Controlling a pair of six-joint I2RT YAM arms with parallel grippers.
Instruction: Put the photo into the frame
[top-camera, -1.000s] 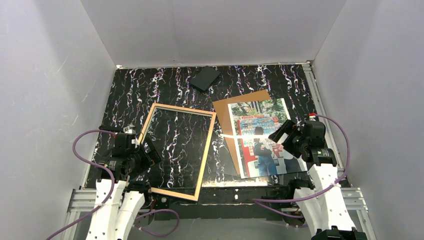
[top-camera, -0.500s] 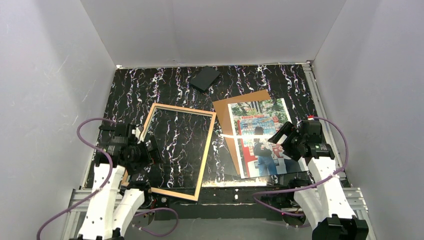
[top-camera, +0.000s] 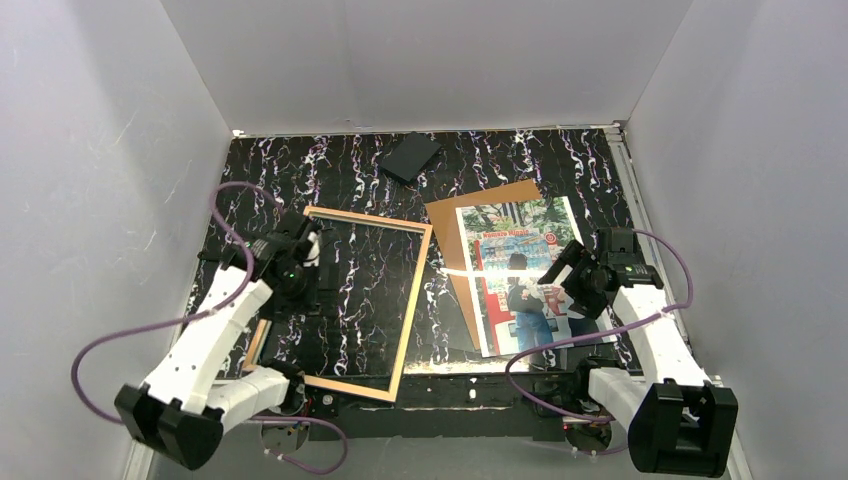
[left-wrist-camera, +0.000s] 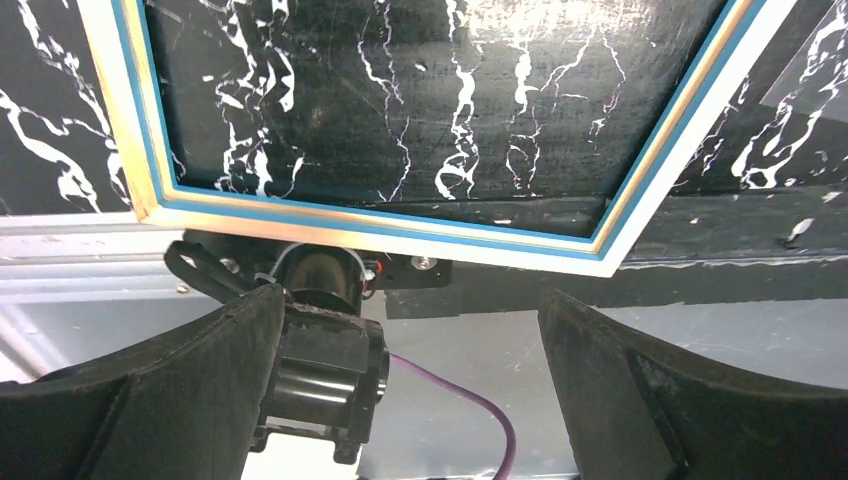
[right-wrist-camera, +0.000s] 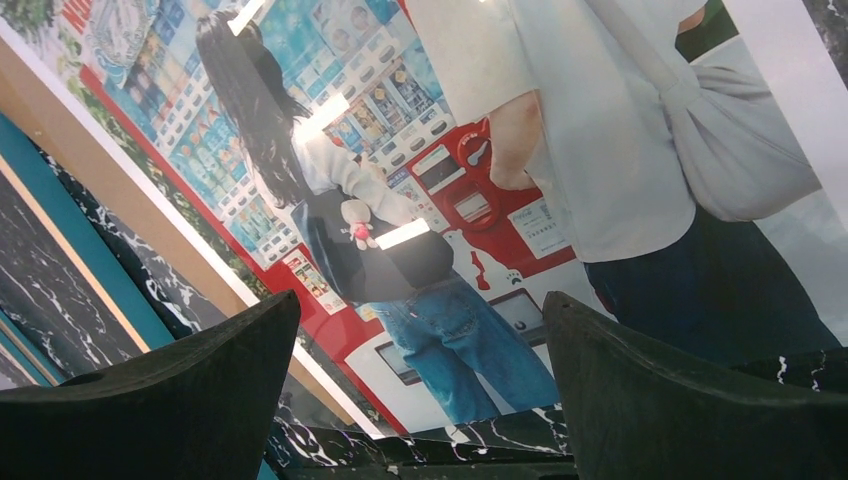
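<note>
Your left gripper (top-camera: 303, 262) hangs over the left rail of the frame (top-camera: 417, 292), toward its far end. Its fingers (left-wrist-camera: 160, 395) are spread wide with nothing between them. From the left wrist you look back along the glass to the frame's near rail (left-wrist-camera: 380, 228), which is pale wood outside with a bright blue strip inside. That rail lies at the near edge of the marbled black table (top-camera: 260, 175).

The frame lies flat, tilted a little clockwise, and the marble pattern shows through its pane.

Right of the frame, your right gripper (top-camera: 562, 272) hangs over the photo (top-camera: 508, 232), also spread wide and holding nothing. The right wrist view shows its fingers (right-wrist-camera: 170, 400) on either side of the printed people: a long-haired woman in jeans with a dark bag, and someone in a white top with a grey shoulder bag.

The photo lies face up just right of the frame, apart from it, on a brown board (top-camera: 448, 222) that shows along its left and far sides. A red banner crosses the print near its top, and the vending machines carry small labels (right-wrist-camera: 545, 225). All of this writing is too small to read.

Beyond the frame's far right corner, near the back wall, a small black slab (top-camera: 410, 157) lies flat.
</note>
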